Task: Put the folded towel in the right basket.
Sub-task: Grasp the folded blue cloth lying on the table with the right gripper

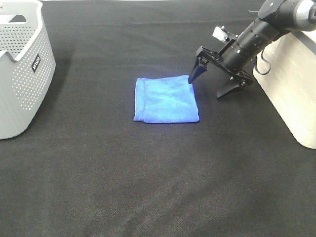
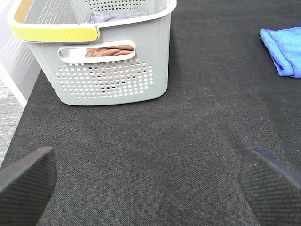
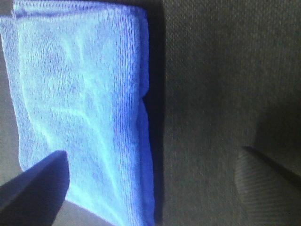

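The towel (image 1: 167,99), blue terry folded to a flat square, lies in the middle of the worktop (image 1: 148,187), which is covered in black woven cloth; the right tool (image 1: 206,86) is spread wide, one tapered finger at the towel's far right corner, the other over bare cloth; the right basket (image 1: 291,98), pale and rounded, stands just beyond; the left tool (image 2: 150,188), likewise wide, hovers near the grey perforated plastic left basket (image 2: 113,70).

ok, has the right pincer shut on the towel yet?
No: the right pincer is open, its jaws straddling the right edge of the towel, which lies flat on the table.
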